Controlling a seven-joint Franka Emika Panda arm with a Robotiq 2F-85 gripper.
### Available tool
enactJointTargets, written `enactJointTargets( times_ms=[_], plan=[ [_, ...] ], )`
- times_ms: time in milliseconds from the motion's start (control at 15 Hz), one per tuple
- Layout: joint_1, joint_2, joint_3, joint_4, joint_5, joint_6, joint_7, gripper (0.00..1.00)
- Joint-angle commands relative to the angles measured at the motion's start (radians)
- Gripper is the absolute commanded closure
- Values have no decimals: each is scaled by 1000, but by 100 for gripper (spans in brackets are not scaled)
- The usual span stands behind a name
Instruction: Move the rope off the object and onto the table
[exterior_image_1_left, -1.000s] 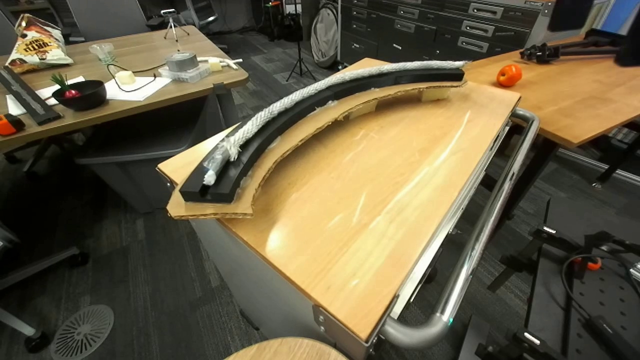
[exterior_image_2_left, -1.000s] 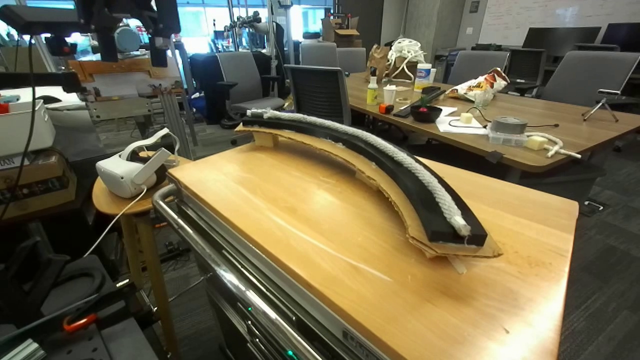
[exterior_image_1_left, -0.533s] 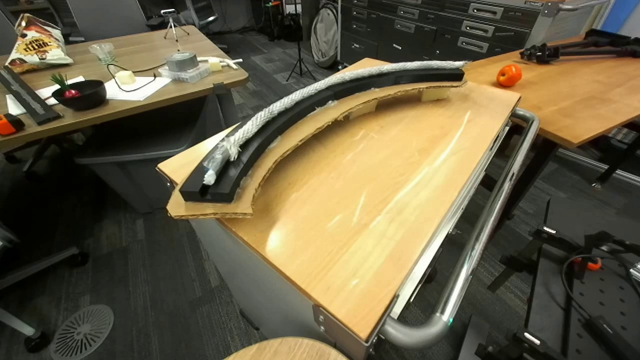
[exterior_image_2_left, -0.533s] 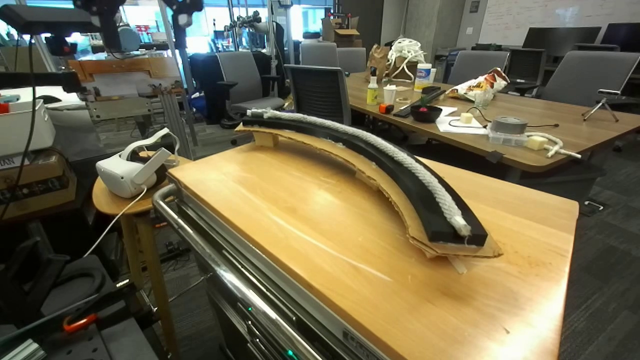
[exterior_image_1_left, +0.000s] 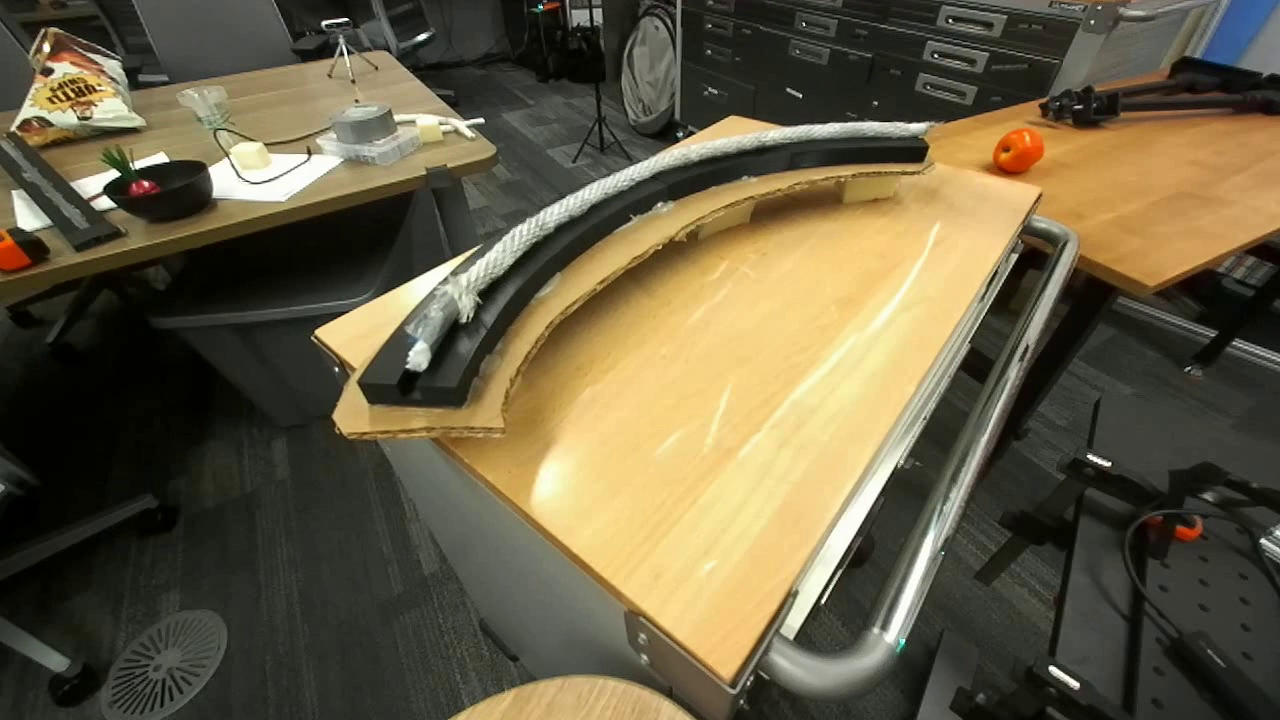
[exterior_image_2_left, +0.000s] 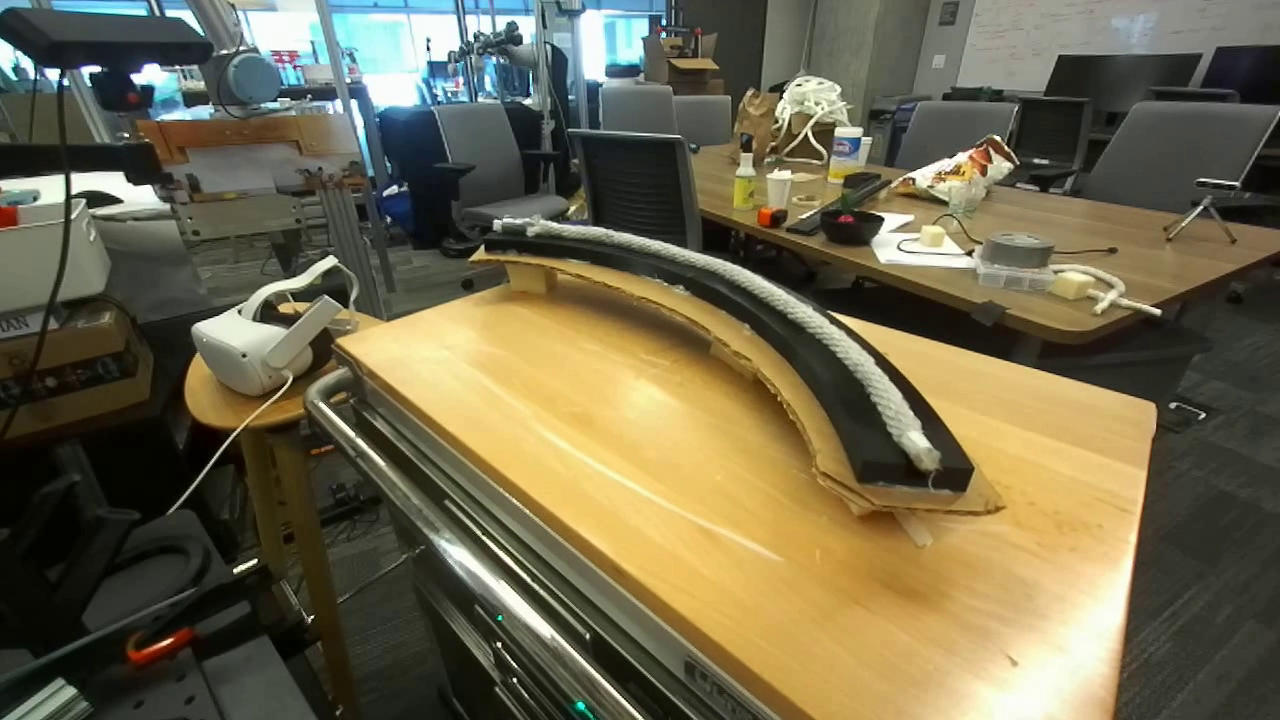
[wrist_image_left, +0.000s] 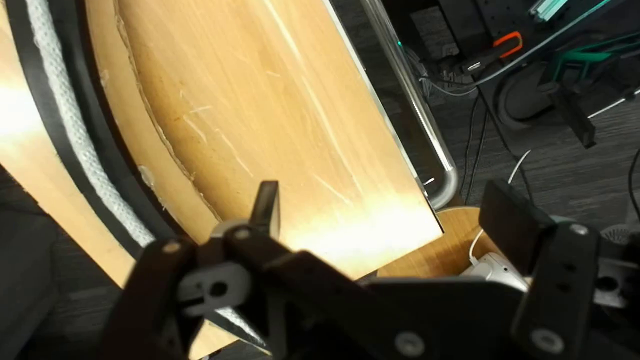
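The rope (exterior_image_1_left: 560, 210) is a pale grey-white braided cord with a taped end. It lies along the top of the object (exterior_image_1_left: 725, 172), a long black curved track. In an exterior view the rope (exterior_image_2_left: 790, 305) follows the object (exterior_image_2_left: 850, 430) from end to end. The object rests on a cardboard strip raised above the table (exterior_image_1_left: 720, 400), which is light-brown wood. My gripper (wrist_image_left: 381, 200) is open and empty in the wrist view, above the table's corner. The rope (wrist_image_left: 75, 120) is left of it, partly hidden by the left finger. Neither exterior view shows the gripper.
A shiny metal rail (exterior_image_1_left: 950, 520) runs along one table edge. A stool with a white headset (exterior_image_2_left: 255, 350) stands beside the table's corner. A desk with an orange item (exterior_image_1_left: 1018, 150) adjoins the table. A cluttered desk (exterior_image_2_left: 1120, 225) stands behind the object.
The gripper's fingers have moved up out of an exterior view's top left. A dark arm part has left the top right of an exterior view. Rope and object have not moved.
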Motion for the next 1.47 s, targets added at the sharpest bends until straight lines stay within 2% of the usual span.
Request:
enactJointTargets(
  times_ms=[0, 200, 400, 600, 667, 800, 1000, 1067, 1200, 1400],
  plan=[
    [-19, 10, 17, 8, 6, -2, -9, 0],
    [-16, 24, 14, 21, 34, -3, 2, 0],
    [-7, 101, -14, 115, 77, 31, -111, 0],
    [-20, 261, -34, 290, 185, -110, -192, 0],
    [-32, 304, -30, 337, 234, -151, -173, 0],
    [-65, 398, -2, 432, 262, -205, -30, 0],
    [-92, 521, 26, 574, 281, -175, 153, 0],
    [-99, 427, 36, 427, 244, -145, 57, 0],
    [-108, 493, 49, 502, 254, -144, 118, 0],
    [-111, 516, 52, 534, 253, -145, 136, 0]
  ],
)
